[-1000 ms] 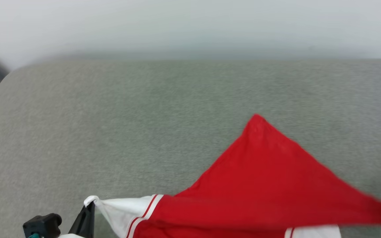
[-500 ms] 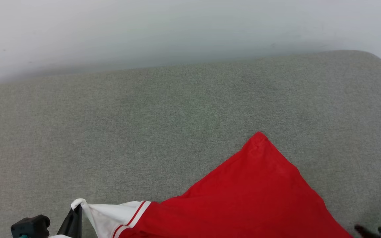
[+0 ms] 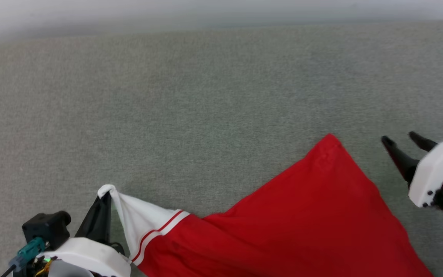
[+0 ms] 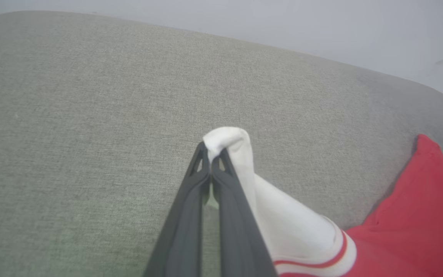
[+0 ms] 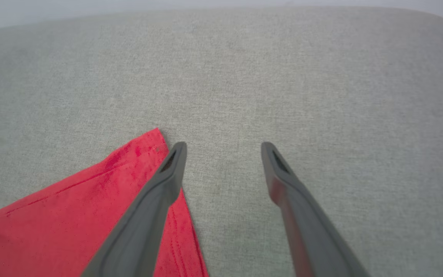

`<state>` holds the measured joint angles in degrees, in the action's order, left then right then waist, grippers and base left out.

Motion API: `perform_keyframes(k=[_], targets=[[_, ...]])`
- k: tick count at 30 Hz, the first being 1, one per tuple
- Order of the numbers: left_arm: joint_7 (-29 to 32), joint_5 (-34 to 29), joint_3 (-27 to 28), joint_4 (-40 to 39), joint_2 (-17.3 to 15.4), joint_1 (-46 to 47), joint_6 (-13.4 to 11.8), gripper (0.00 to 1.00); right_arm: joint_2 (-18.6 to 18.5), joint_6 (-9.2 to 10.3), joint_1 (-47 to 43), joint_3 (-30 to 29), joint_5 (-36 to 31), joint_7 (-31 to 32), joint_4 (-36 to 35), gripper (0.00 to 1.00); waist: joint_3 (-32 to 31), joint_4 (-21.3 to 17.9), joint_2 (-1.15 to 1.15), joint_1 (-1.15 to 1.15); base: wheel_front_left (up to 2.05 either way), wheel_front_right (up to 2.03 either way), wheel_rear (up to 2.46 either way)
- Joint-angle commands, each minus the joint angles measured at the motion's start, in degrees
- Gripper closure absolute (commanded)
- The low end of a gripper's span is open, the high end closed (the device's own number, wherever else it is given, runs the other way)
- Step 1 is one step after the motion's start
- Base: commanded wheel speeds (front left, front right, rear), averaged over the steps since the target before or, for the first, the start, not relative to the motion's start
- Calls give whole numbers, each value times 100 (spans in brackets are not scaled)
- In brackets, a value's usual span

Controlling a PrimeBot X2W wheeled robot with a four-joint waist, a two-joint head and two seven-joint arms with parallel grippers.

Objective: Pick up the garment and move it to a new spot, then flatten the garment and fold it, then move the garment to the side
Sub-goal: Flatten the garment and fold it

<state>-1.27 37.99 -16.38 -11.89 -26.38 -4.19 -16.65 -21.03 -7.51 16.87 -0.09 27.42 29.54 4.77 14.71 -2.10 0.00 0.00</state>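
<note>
The garment (image 3: 302, 215), red with a white sleeve and red-striped trim, lies on the grey cushion with one red corner pointing away from me. My left gripper (image 3: 105, 194) at the lower left is shut on the white sleeve's tip, which it holds raised; the pinch is plain in the left wrist view (image 4: 210, 148), sleeve (image 4: 283, 227) trailing right. My right gripper (image 3: 398, 139) stands open at the right, just beside the red corner. In the right wrist view it (image 5: 223, 148) is spread wide over bare cushion, the garment's corner (image 5: 90, 207) at its left finger.
The grey fabric cushion (image 3: 190, 100) fills the scene, its rounded far edge meeting a pale wall (image 4: 321, 23). Bare cushion stretches ahead of and to the left of the garment.
My right gripper has let go of the red edge and opened; that edge has dropped flat on the cushion. The head camera has shifted. The left gripper keeps its hold on the sleeve.
</note>
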Motion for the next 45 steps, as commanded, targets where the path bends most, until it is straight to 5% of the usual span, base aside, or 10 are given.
perform_keyframes(k=[1, 9, 19, 20, 21, 34, 45], targets=[[-39, -55, -33, -34, 27, 137, 35, 100, -71, 4, 294, 203, 85, 292, 124, 0, 272, 189, 0, 0, 0, 0, 0], [-129, -155, -249, -2, 171, 537, 159, 100, -53, 4, 1443, 847, 197, 2582, 440, 0, 702, 527, 0, 0, 0, 0, 0], [-245, -138, -376, 197, 326, 831, 281, 100, 153, 2, 1401, 1469, 255, 3740, 900, 0, 967, 734, 0, 0, 0, 0, 0], [-263, -112, -400, 251, 362, 864, 315, 100, 101, 2, 1351, 1597, 387, 3864, 1049, 90, 980, 760, 0, 0, 0, 0, 0], [-275, -112, -404, 269, 365, 870, 332, 100, 81, 2, 1354, 1628, 414, 3871, 1067, 100, 976, 766, 0, 0, 0, 0, 0], [-252, 3, -308, 419, 231, 916, 396, 100, -159, 3, 1715, 1684, 577, 3069, 906, 100, 354, 599, 0, 0, 0, 0, 0], [125, -29, -132, 772, -155, 2529, 858, 100, -130, 3, 2224, 1395, 171, 2104, 1105, 100, -567, 194, 0, 0, 0, 0, 0]])
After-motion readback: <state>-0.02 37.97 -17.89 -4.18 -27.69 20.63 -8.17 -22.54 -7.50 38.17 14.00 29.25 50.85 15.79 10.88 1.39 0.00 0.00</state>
